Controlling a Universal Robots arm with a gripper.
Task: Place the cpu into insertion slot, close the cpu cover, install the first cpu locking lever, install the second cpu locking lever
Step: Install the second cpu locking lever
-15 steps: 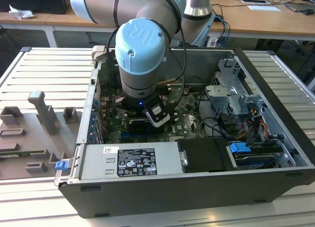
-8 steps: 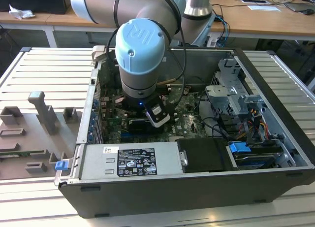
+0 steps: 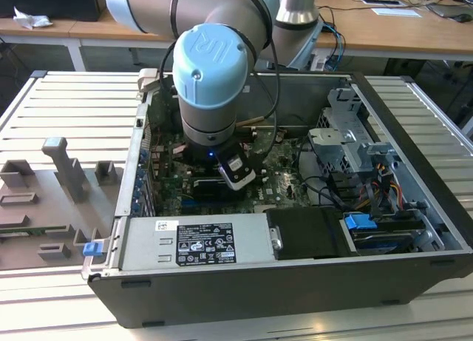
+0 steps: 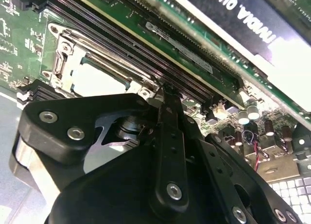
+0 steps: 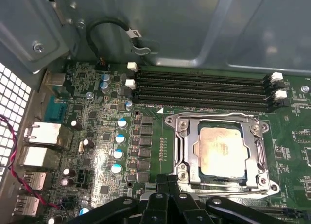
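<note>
Reaching down into the open computer case [image 3: 295, 296], the arm has its end effector [image 5: 167, 185] low over the green motherboard [image 5: 97, 151], just beside the near edge of the insertion slot [image 5: 219, 153]. Fingers [image 4: 167, 136] look drawn together, narrow, nothing visibly between them. The cpu [image 5: 221, 151] lies flat in the insertion slot, pale beige top showing through the window of the cpu cover [image 5: 182, 151], which lies down flat over the socket. Both wrist views show the long black memory slots [image 5: 204, 90] running alongside the socket. In the second wrist view the cpu [image 4: 97, 78] sits under the cover frame, with a black graphics card [image 4: 243, 25] beyond the slots. In the exterior view the case sits on a slatted desk [image 3: 66, 112], grey fixture blocks [image 3: 63, 167] at the exterior view's left.
</note>
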